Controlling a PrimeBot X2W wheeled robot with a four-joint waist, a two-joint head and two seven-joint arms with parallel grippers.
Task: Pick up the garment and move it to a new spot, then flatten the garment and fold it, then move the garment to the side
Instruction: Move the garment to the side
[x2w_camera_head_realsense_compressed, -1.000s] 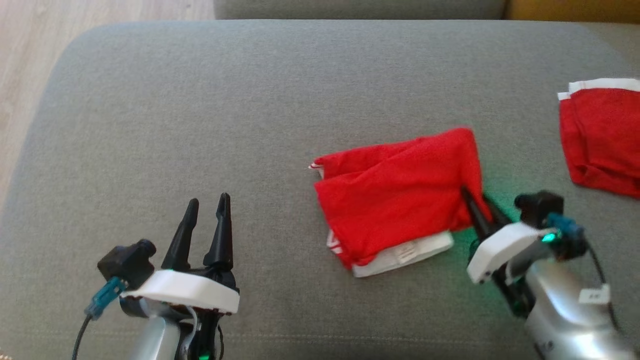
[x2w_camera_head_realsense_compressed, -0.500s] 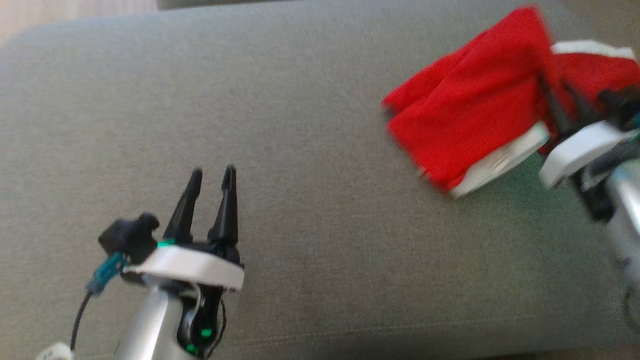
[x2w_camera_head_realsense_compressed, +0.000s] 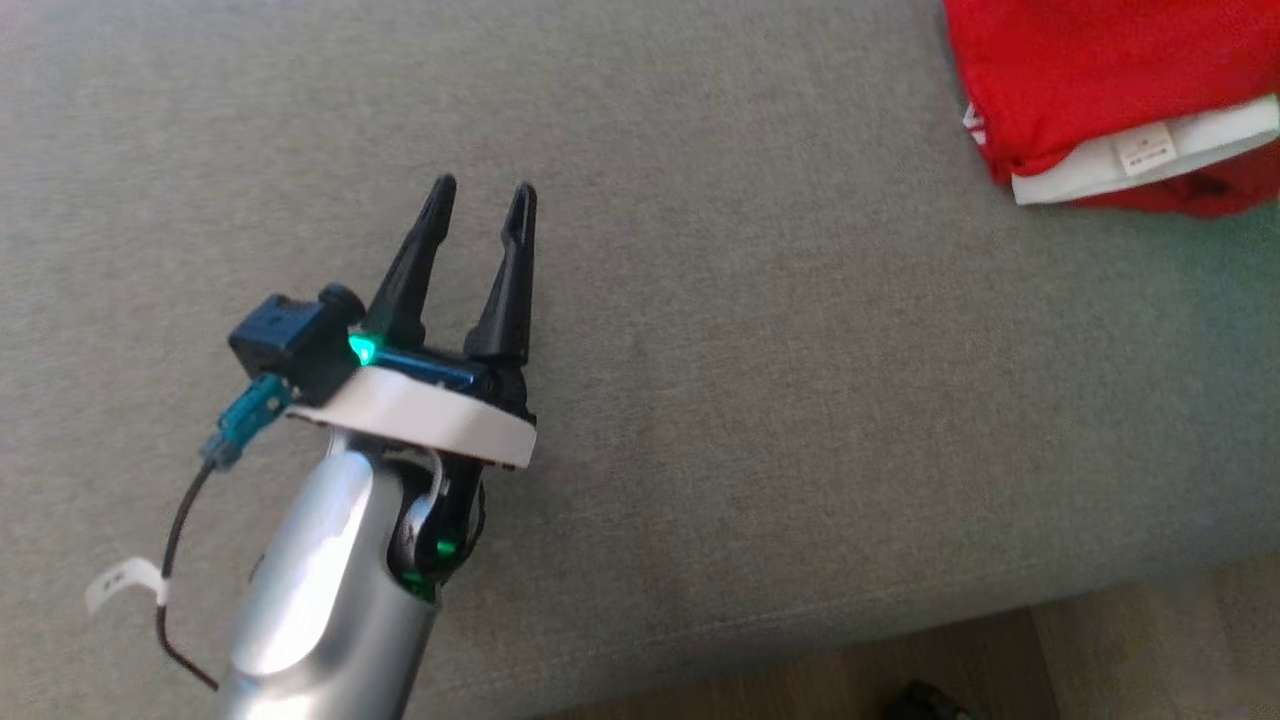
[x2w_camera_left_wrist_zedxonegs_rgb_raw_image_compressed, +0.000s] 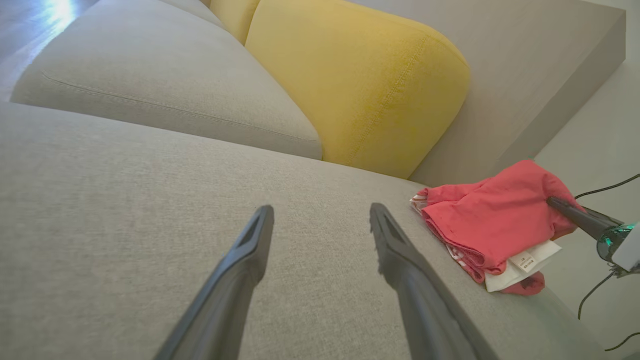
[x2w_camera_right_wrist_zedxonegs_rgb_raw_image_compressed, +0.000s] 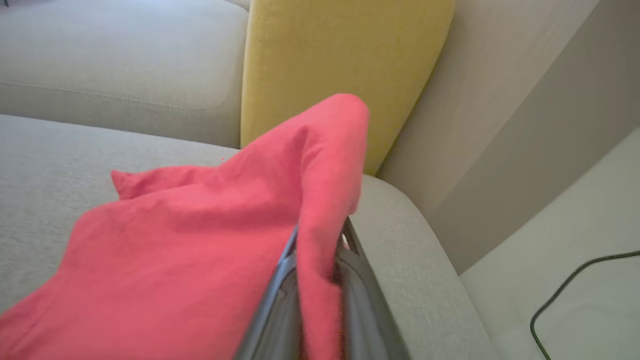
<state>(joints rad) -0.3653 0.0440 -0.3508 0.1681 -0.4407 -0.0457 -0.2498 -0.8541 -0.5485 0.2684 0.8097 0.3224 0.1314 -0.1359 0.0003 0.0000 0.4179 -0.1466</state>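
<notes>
two grippers at a grey woven-fabric sofa seat (x2w_camera_head_realsense_compressed: 700, 350). the left gripper (x2w_camera_head_realsense_compressed: 484, 186) hovers over bare upholstery at the left of the head view, its two long dark fingers apart with nothing between them. a small green light (x2w_camera_head_realsense_compressed: 362, 350) glows at its base and a teal plastic connector (x2w_camera_head_realsense_compressed: 245, 425) hangs off its side. the red folded cloth garment with a white waistband and sewn label (x2w_camera_head_realsense_compressed: 1100, 90) lies at the upper right of the head view, cut by the frame edge and well apart from the left gripper. in the left wrist view it rests near the seat's far corner, near a rounded yellow fabric back cushion (x2w_camera_left_wrist_zedxonegs_rgb_raw_image_compressed: 360, 85). a strip of further red cloth shows under the white band. the right gripper (x2w_camera_right_wrist_zedxonegs_rgb_raw_image_compressed: 321, 240) is clamped on a fold of the garment, red cloth pinched between its fingers. the pinched fold stands up above the fingers while the rest of the garment spreads on the seat. brown wood-look floor (x2w_camera_head_realsense_compressed: 800, 680) shows past the seat's front edge. a thin black cable (x2w_camera_right_wrist_zedxonegs_rgb_raw_image_compressed: 565, 290) lies on the pale surface beside the sofa.
</notes>
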